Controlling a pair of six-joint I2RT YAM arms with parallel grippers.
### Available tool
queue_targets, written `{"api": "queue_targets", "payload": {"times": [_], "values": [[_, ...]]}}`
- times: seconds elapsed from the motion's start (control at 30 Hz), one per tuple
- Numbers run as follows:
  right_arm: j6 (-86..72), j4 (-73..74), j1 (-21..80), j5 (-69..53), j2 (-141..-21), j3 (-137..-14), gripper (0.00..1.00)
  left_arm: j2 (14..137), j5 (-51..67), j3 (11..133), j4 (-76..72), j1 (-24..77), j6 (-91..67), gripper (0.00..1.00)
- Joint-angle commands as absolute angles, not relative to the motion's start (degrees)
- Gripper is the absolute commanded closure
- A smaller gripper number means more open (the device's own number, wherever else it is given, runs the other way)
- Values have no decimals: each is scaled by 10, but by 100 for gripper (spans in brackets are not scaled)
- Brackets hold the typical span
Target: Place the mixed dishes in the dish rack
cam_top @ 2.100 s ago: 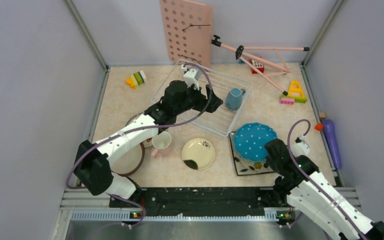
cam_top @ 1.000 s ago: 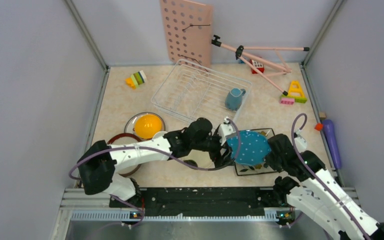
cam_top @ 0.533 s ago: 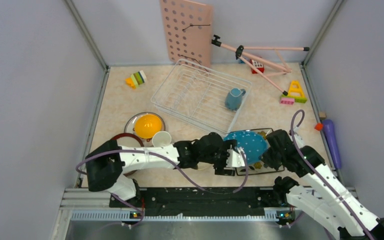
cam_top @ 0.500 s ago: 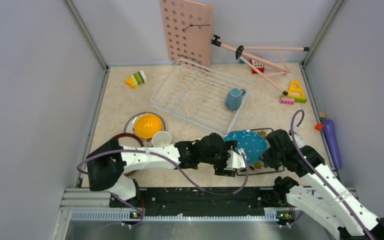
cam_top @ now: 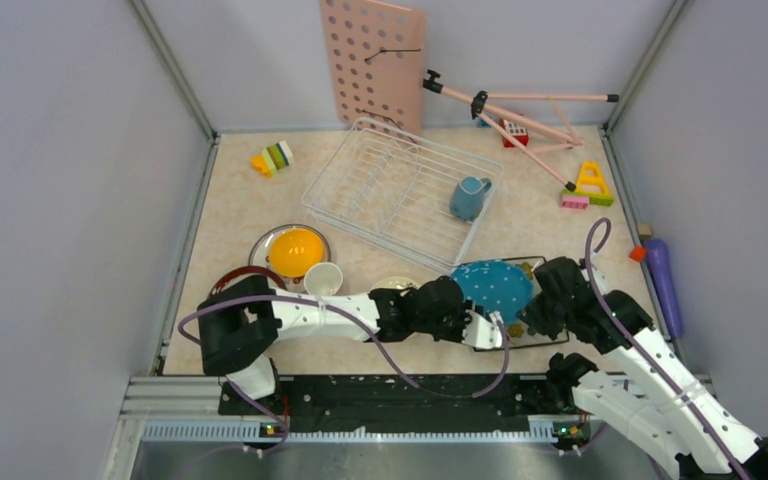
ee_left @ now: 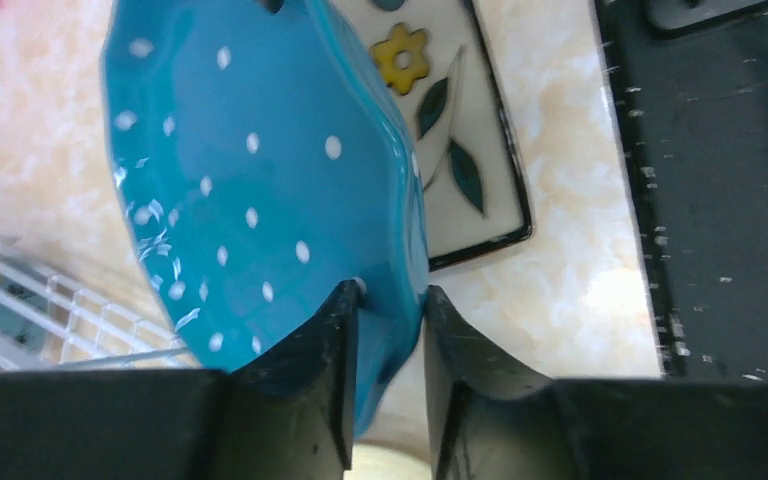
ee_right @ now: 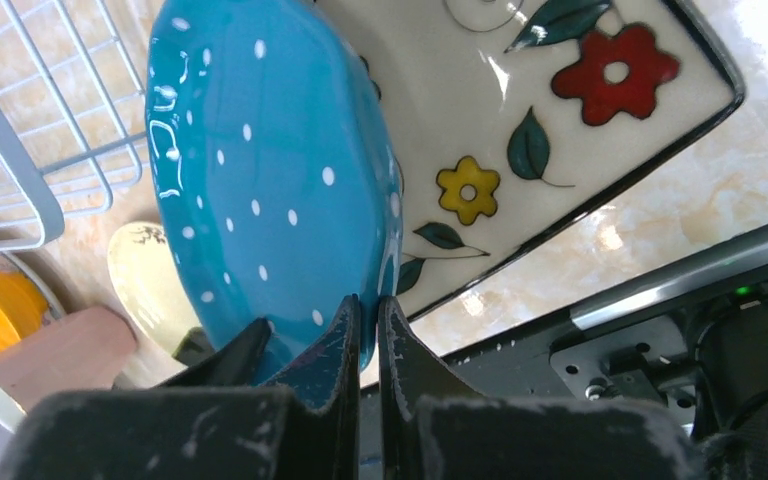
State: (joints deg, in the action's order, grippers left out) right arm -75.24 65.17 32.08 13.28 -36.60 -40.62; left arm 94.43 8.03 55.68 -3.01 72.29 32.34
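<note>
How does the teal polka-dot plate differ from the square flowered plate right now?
The teal polka-dot plate is round, wavy-rimmed, white-dotted; the square flowered plate is cream with a dark border. The teal one is tilted up; the square one lies flat. The left end effector is closing on the teal plate's rim and the right end effector pinches it; nothing grips the square one. Neither is in the dish rack.

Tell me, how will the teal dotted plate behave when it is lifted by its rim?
The teal plate looks like stiff, glazed ceramic, so it is probably fragile. Its glossy reflections suggest a slippery rim. Pinched at its edge, it may swing.
</note>
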Motion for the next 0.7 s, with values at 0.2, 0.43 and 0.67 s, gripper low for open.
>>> {"api": "queue_targets", "payload": {"times": [0.2, 0.43, 0.67], "values": [[-775, 631, 318, 149, -342, -452, 51, 957, 73, 593, -69, 737, 326, 100], [-789, 630, 317, 156, -326, -418, 23, 937, 111, 591, -80, 738, 303, 100], [-799, 578, 318, 149, -321, -370, 37, 914, 131, 563, -115, 737, 303, 100]]}}
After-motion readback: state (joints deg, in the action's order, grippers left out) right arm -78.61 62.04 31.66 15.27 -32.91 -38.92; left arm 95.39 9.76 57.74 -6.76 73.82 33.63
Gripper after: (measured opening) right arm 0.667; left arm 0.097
